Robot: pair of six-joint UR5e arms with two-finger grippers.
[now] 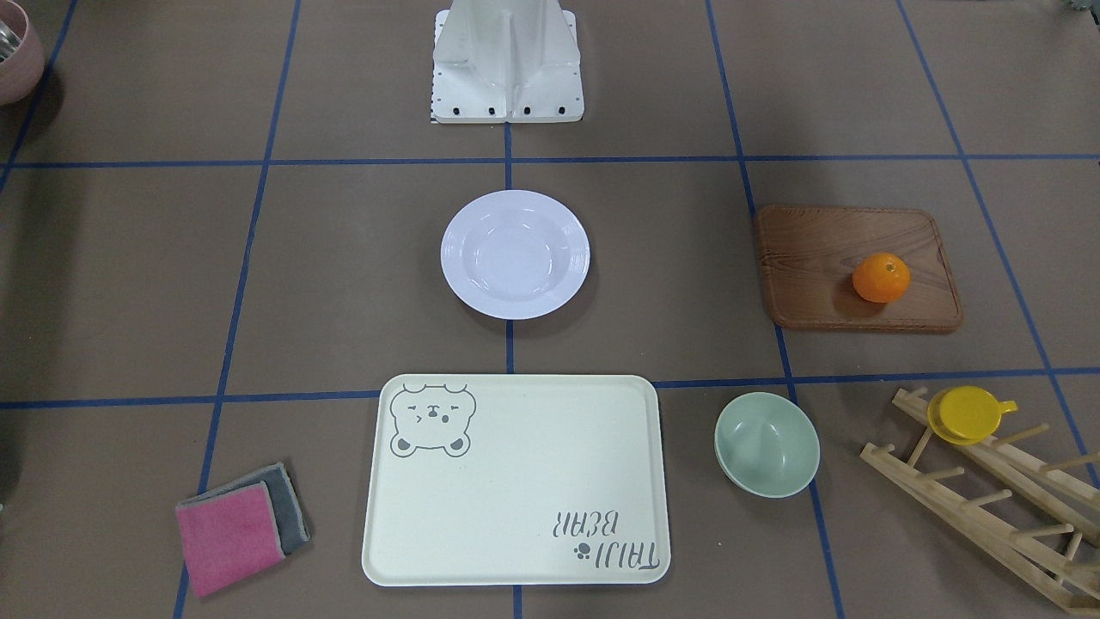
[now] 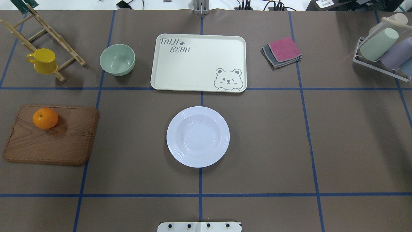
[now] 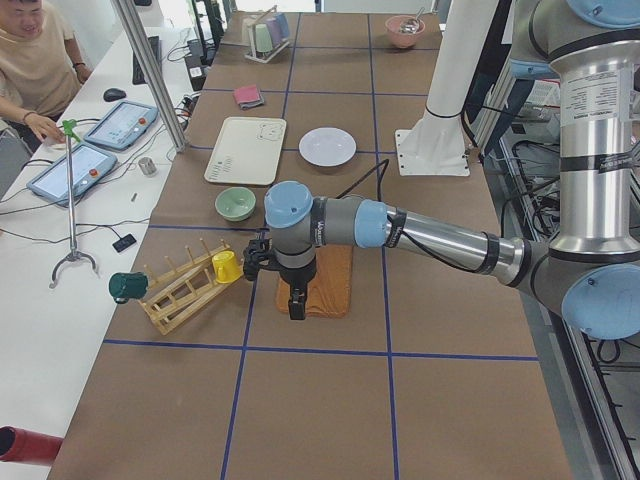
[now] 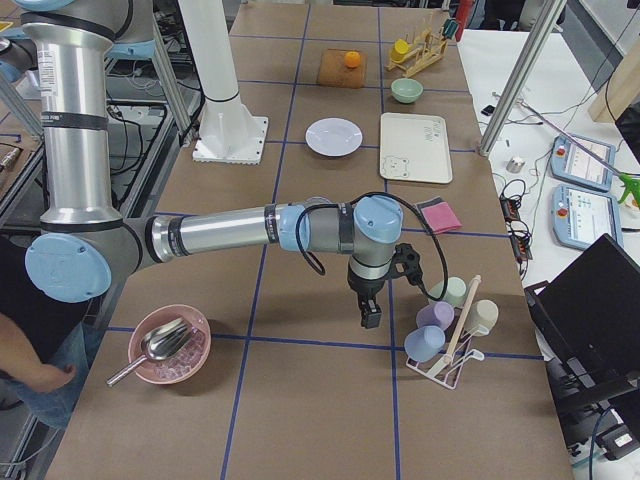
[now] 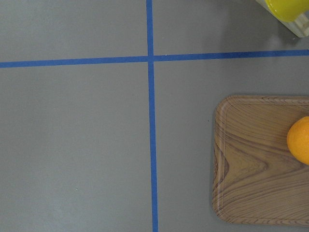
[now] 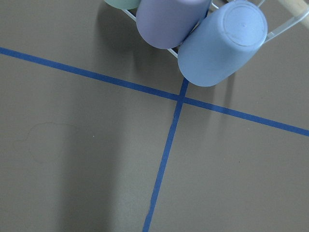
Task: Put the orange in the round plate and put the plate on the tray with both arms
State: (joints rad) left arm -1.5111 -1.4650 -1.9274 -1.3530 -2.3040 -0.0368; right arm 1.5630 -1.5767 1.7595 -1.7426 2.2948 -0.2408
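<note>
The orange sits on a brown wooden board at the table's left side; the left wrist view catches its edge. The white round plate lies empty at the table's centre. Beyond it lies the cream tray with nothing on it. My left gripper hangs over the board's outer end, pointing down; I cannot tell if it is open or shut. My right gripper hangs beside a rack of cups at the other end, its state also unclear.
A pale-green bowl stands left of the tray. A yellow cup rests on a wooden rack. Folded pink and grey cloths lie right of the tray. A cup rack stands far right. A person sits beside the table.
</note>
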